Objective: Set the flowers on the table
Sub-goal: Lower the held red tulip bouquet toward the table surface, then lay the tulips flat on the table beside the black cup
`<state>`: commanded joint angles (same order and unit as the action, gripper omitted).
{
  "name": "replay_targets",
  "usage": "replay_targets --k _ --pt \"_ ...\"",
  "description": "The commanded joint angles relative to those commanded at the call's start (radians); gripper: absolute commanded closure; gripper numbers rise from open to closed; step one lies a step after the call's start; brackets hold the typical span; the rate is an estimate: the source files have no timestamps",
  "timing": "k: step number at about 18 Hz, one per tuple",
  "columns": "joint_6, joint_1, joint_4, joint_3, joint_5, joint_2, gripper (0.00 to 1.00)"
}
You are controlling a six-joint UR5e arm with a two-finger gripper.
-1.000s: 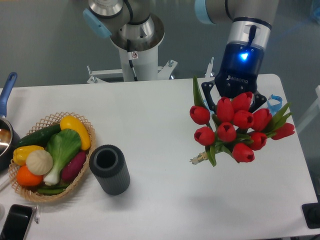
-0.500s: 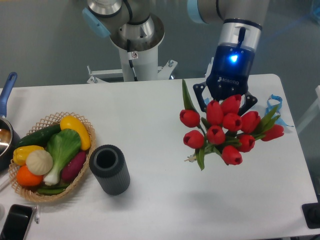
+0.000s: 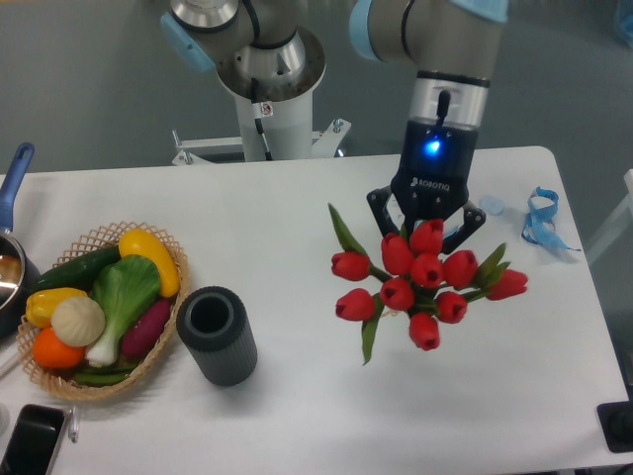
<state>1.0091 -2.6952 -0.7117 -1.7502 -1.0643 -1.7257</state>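
Note:
The flowers [image 3: 420,282] are a bunch of red tulips with green leaves, held over the right half of the white table [image 3: 297,416]. My gripper [image 3: 425,223] points slantwise down and is shut on the bunch; the blooms hide its fingertips and the stems. I cannot tell whether the bunch touches the table.
A dark grey ribbed cylinder vase [image 3: 218,334] stands left of centre. A wicker basket [image 3: 163,237] of toy vegetables sits at the left. A blue ribbon [image 3: 539,218] lies at the right edge. A pot [image 3: 12,267] and a phone [image 3: 30,440] are at the far left.
My gripper has carried the flowers to the left and slightly toward the table's middle, away from the blue ribbon. Everything else is unmoved.

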Motion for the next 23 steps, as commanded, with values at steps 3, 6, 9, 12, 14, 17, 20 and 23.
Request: replay_targets --k 3,6,9,12,14,17,20,23 --pt "0.066 0.04 -0.032 -0.015 -0.112 -0.008 0.78" --pt "0.101 0.069 -0.07 -0.014 -0.216 -0.038 0.78" --pt "0.158 0.132 -0.126 -0.002 -0.389 -0.078 0.79" --pt "0.163 0.182 -0.14 0.017 -0.502 -0.138 0.79" --pt "0.164 0.198 -0.156 0.023 -0.551 -0.173 0.79" --pt "0.164 0.216 -0.175 0.037 -0.598 -0.219 0.79" --pt "0.163 0.224 -0.173 0.055 -0.603 -0.274 0.79" --pt "0.154 0.235 -0.164 0.077 -0.605 -0.333 0.79"
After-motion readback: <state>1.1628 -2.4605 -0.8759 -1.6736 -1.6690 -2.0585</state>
